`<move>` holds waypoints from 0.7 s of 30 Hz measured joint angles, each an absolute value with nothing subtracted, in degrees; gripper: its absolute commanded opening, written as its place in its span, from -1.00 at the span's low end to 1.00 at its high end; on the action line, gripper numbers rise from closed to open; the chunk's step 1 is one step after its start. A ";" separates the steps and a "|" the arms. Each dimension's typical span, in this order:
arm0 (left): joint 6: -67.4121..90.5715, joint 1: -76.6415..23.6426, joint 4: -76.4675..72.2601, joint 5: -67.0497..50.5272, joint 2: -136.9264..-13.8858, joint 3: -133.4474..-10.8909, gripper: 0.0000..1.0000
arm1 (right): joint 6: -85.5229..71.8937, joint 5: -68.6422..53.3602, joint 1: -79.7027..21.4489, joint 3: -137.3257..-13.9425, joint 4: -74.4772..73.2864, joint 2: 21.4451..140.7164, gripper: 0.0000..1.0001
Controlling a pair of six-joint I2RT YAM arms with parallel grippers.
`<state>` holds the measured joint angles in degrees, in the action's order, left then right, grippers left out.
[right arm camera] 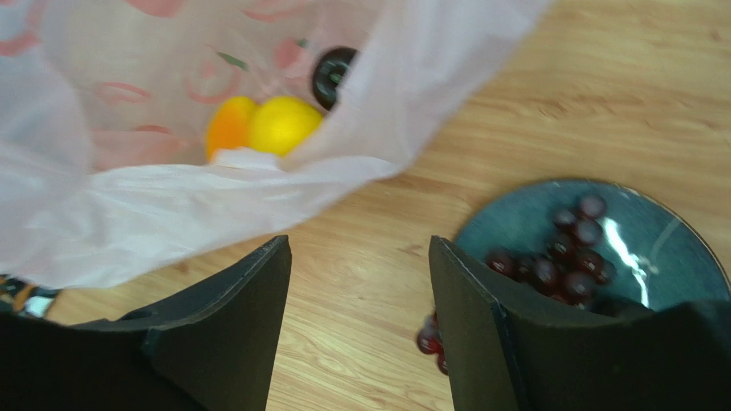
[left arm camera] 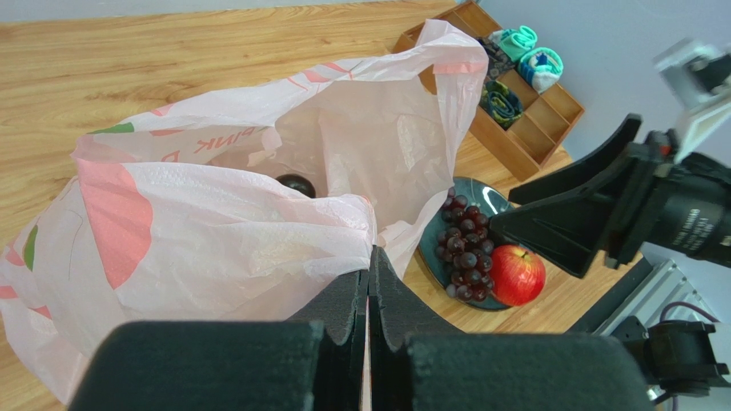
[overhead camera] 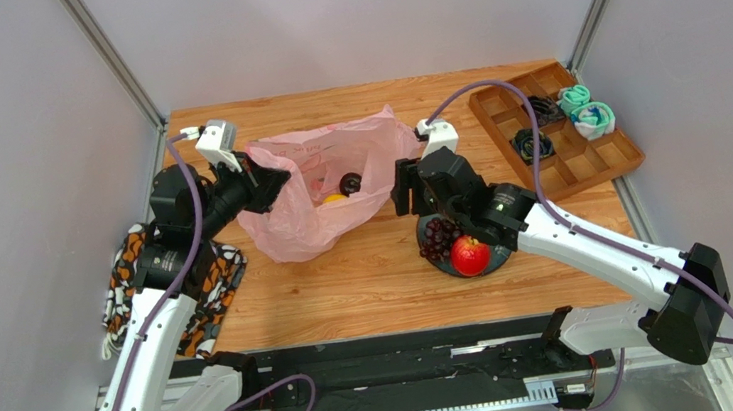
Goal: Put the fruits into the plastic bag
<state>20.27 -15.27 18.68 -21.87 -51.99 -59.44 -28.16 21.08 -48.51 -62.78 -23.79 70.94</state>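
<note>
The pink plastic bag [overhead camera: 314,224] lies open at the table's middle left. Inside it are a dark plum [overhead camera: 349,182] and a yellow citrus [overhead camera: 334,198]. In the right wrist view the citrus [right arm camera: 281,124] has an orange-yellow fruit [right arm camera: 227,127] beside it. My left gripper [overhead camera: 266,189] is shut on the bag's rim [left arm camera: 343,205] and holds the mouth up. My right gripper [overhead camera: 406,187] is open and empty, between the bag and the teal plate [overhead camera: 500,260]. The plate holds purple grapes [overhead camera: 438,236] and a red apple [overhead camera: 469,254]. These also show in the left wrist view: grapes [left arm camera: 463,248], apple [left arm camera: 517,275].
A wooden compartment tray [overhead camera: 495,91] at the back right holds teal and black coiled bundles [overhead camera: 584,110]. An orange-black patterned cloth [overhead camera: 132,271] lies at the left edge under the left arm. Grey walls enclose the table.
</note>
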 measured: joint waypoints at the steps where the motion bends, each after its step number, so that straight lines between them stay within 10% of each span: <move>1: 20.29 -15.27 18.68 -21.87 -51.99 -59.44 -1.00 | -28.73 21.21 -47.75 -61.60 -24.86 70.61 0.20; 21: 20.29 -15.27 18.87 -21.87 -51.99 -59.77 -1.00 | -33.36 12.51 -40.29 -50.24 -31.05 69.82 -0.07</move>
<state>20.29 -15.27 18.87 -21.87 -51.99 -59.77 -33.36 12.51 -40.29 -50.24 -31.05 69.82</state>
